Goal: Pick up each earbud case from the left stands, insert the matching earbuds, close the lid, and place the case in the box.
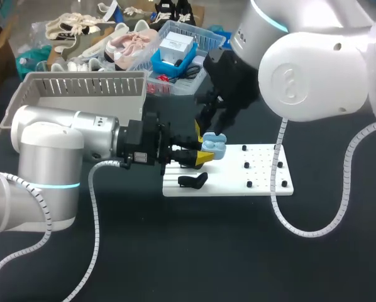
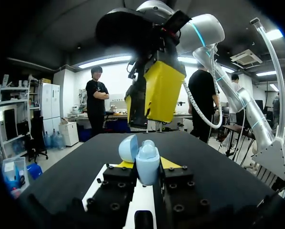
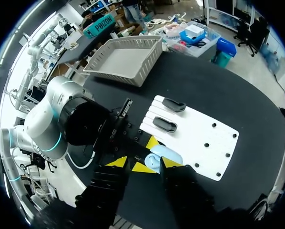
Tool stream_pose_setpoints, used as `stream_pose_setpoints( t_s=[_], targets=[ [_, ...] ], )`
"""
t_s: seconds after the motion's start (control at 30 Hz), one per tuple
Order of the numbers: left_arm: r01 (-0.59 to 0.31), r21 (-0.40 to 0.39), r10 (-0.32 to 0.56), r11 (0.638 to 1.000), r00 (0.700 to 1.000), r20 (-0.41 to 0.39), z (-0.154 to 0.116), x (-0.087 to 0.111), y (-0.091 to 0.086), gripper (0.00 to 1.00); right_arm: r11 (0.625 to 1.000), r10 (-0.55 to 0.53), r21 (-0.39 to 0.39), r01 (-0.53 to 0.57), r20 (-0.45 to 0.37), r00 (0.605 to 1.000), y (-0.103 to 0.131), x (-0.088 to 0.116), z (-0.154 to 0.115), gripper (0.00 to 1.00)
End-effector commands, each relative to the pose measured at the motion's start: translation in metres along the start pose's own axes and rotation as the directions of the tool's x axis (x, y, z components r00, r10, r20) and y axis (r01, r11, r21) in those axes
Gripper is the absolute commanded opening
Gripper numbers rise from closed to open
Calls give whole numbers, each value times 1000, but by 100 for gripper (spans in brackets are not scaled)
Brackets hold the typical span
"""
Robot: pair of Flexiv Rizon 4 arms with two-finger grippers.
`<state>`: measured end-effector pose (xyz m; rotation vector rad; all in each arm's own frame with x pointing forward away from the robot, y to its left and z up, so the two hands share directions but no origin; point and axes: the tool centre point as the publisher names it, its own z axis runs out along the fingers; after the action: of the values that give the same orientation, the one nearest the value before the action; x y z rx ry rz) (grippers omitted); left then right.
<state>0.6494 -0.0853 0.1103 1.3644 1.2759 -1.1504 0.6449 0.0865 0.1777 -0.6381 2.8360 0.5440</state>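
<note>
A light blue earbud case point(image 1: 214, 148) with its lid up is held above the white stand board point(image 1: 263, 168), left of its middle. My left gripper point(image 1: 206, 155) comes in from the left and is shut on the case. In the left wrist view the case point(image 2: 146, 163) stands upright between my own fingers. My right gripper point(image 1: 214, 128) hangs directly over the case, a little apart from it, fingers open and empty. Its yellow tips point(image 2: 162, 90) show above the case in the left wrist view. In the right wrist view the case point(image 3: 164, 154) lies just ahead of my right gripper point(image 3: 145, 175).
Two black stands point(image 3: 173, 105) point(image 3: 164, 125) sit on the board's left part; one black stand point(image 1: 193, 181) shows in the head view. Small black pegs point(image 1: 248, 165) dot the board's right half. A grey basket point(image 1: 84, 88) stands at the back left. Black tabletop point(image 1: 238, 251) lies open in front.
</note>
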Motion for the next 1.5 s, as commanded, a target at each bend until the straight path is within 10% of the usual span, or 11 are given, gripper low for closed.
stream_pose_setpoints(
  t_s=[0.03, 0.13, 0.27, 1.5],
  targets=[
    [0, -1, 0, 1000, 1000, 0, 0, 0, 0, 0, 999, 20, 25, -20, 24, 1000, -6, 5, -10, 43],
    [0, -1, 0, 1000, 1000, 0, 0, 0, 0, 0, 997, 61, 50, -63, 35, 998, -15, 3, -10, 46],
    [0, -1, 0, 1000, 1000, 0, 0, 0, 0, 0, 989, 108, 95, -111, 40, 993, -26, -1, -8, 83],
    [0, -1, 0, 1000, 1000, 0, 0, 0, 0, 0, 949, 255, 188, -253, 15, 967, -72, -1, 10, 98]
  ],
)
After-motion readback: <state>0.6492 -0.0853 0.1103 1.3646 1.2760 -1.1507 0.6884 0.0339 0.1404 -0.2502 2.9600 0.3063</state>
